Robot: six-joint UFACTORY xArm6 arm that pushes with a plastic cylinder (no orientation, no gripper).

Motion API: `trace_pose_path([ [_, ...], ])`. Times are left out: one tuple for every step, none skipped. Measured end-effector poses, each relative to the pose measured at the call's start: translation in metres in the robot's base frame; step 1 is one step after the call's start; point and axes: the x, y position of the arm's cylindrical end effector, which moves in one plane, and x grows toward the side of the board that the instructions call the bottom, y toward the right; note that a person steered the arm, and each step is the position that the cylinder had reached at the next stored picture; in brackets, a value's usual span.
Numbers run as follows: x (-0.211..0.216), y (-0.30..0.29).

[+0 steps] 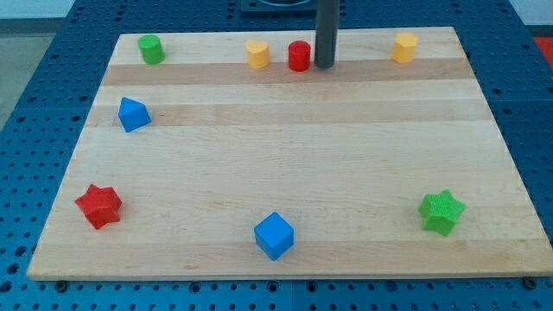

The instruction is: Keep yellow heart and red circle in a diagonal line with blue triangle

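The yellow heart [257,53] lies near the view's top, left of centre. The red circle [299,55] stands just right of it, a small gap between them. The blue triangle [133,114] lies at the view's left, lower than both. My tip [324,66] rests on the board just right of the red circle, close to it or touching it; I cannot tell which.
A green circle [151,49] sits at the top left and a yellow hexagon [404,47] at the top right. A red star [99,206] is at the bottom left, a blue cube [274,236] at the bottom centre, a green star [441,212] at the bottom right. The wooden board [346,155] has edges all round.
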Motion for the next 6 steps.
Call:
trace_pose_path([
  [-0.052, 0.002],
  [-0.054, -0.058],
  [-0.054, -0.087],
  [-0.048, -0.087],
  [-0.029, -0.087],
  [-0.018, -0.087],
])
